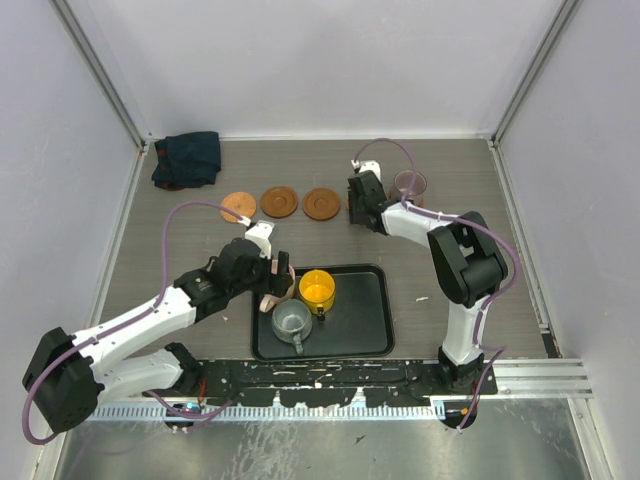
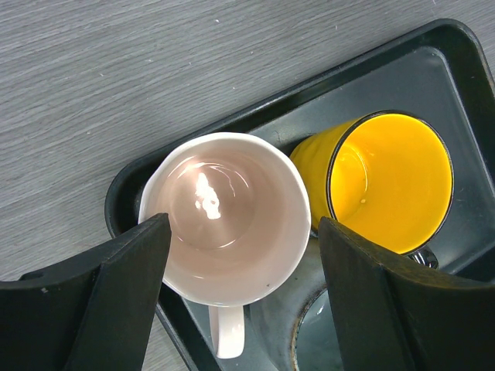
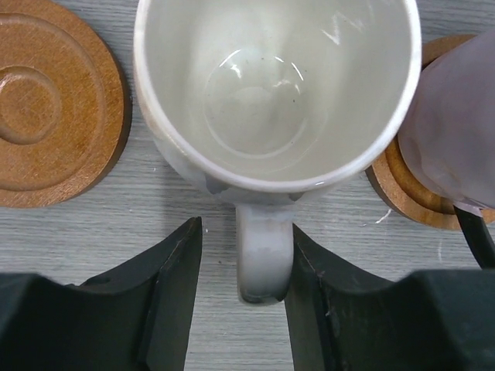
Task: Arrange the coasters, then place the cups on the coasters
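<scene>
Left gripper (image 2: 240, 294) jaws wide apart, straddling pink cup (image 2: 228, 224) at tray (image 2: 124, 193) corner, frame centre. Right gripper (image 3: 241, 309) jaws apart around cream cup (image 3: 274, 93) handle, upper centre, not gripping.

Both arms have white tube-shaped links joined by bulky black joints. A thin mauve cable loops loosely along the left arm (image 1: 150, 320) and the right arm (image 1: 455, 270). Each gripper has two thick, matte black, wedge-shaped fingers (image 2: 116, 286). The bases sit on a black rail.
</scene>
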Controlling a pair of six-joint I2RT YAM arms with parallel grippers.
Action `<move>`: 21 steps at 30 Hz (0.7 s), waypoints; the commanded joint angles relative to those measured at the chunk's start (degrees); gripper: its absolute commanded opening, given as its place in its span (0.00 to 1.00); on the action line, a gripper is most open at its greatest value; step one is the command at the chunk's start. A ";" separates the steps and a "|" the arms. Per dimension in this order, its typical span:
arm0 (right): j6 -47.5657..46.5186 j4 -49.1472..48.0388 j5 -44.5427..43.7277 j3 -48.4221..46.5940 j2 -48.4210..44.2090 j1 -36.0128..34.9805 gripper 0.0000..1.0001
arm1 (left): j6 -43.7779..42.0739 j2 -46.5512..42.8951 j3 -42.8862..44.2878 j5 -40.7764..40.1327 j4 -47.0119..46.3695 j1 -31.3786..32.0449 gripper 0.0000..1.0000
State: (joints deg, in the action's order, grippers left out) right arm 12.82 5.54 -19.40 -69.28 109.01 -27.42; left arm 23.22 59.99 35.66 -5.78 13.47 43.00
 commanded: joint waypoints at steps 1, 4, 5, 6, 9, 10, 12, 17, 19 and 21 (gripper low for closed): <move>0.62 -1.31 -0.94 -0.15 -2.75 -0.77 0.50 | -0.02 -1.32 -0.24 -1.01 -0.90 -0.36 0.78; 0.69 -0.64 -2.56 0.30 -4.28 -1.34 0.55 | 0.06 -1.42 -0.15 -0.95 -0.83 -0.36 0.78; 0.73 -0.41 -3.33 0.58 -5.02 -1.59 0.58 | 0.07 -1.49 -0.22 -0.98 -0.82 -0.34 0.78; 0.91 -0.03 -4.16 0.89 -5.78 -1.73 0.62 | 0.13 -1.53 -0.24 -0.93 -0.87 -0.32 0.78; 1.47 1.22 -6.05 1.79 -8.33 -2.10 0.75 | 0.23 -1.75 -0.17 -0.92 -0.92 -0.30 0.78; 1.77 1.75 -6.66 2.13 -9.32 -2.25 0.76 | 0.25 -1.74 -0.15 -0.90 -0.97 -0.30 0.78; 2.15 2.58 -7.76 3.07 -11.57 -2.52 0.79 | 0.33 -1.76 -0.15 -0.90 -0.94 -0.35 0.78; 2.80 4.01 -9.40 6.11 -19.14 -3.77 0.82 | 0.43 -1.97 0.01 -0.81 -0.75 -0.29 0.78; 3.11 5.07 -10.37 7.17 -23.07 -4.44 0.82 | 0.50 -2.12 0.11 -0.90 -0.67 -0.37 0.78; 3.78 6.53 -10.25 7.71 -26.20 -4.72 0.82 | 0.40 -2.21 0.16 -1.12 -0.50 -0.30 0.78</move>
State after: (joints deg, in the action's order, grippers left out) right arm 14.72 10.68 -26.92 -62.30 90.21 -31.14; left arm 23.33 59.29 35.53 -5.80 13.80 43.00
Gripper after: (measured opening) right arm 0.817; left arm 0.784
